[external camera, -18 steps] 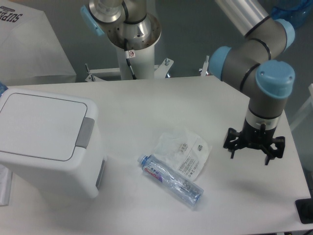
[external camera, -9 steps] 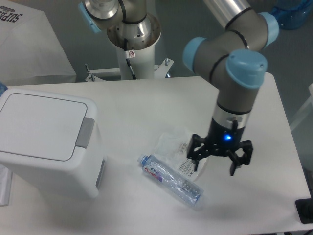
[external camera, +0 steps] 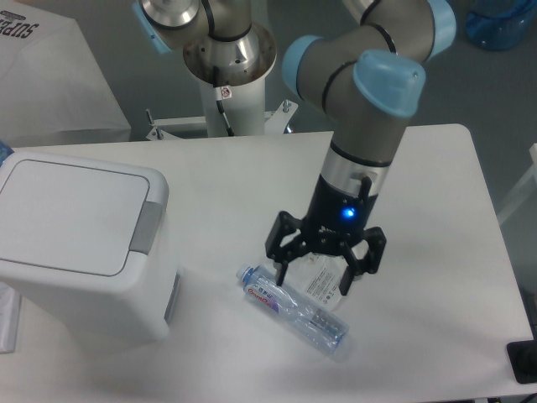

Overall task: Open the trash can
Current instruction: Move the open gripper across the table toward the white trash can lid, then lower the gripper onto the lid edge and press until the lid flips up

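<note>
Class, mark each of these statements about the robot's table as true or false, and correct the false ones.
1. The large boxy white plastic trash can has its flat lid shut. True.
2. The black two-finger gripper presses the bin's grey push-button strip. False: it hovers open over the crumpled clear plastic bag.
3. The clear plastic bottle stands upright. False: it lies on its side.
4. The bottle lies right of the bin. True.

A robotics lab: pedestal-mounted arm [external camera: 369, 101] at white table [external camera: 436, 193]

Trash can [external camera: 75, 243] left, bottle [external camera: 294, 307] right (gripper [external camera: 323, 267] above bottle), all on table [external camera: 445, 277].
</note>
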`<action>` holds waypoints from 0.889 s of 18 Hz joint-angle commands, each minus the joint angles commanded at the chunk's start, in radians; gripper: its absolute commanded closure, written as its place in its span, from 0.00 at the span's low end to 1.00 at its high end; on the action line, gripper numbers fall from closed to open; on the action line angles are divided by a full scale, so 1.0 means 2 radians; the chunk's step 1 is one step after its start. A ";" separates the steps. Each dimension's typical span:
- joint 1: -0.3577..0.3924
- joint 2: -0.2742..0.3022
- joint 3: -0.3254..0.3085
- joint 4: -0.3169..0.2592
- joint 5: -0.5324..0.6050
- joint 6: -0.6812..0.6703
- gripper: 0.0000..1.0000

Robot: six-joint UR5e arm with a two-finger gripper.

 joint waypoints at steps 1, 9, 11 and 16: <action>-0.001 0.010 -0.007 0.000 -0.011 0.000 0.00; -0.033 0.061 -0.051 0.000 -0.031 0.001 0.00; -0.049 0.062 -0.054 0.000 -0.031 0.001 0.00; -0.074 0.061 -0.066 0.031 -0.029 -0.001 0.00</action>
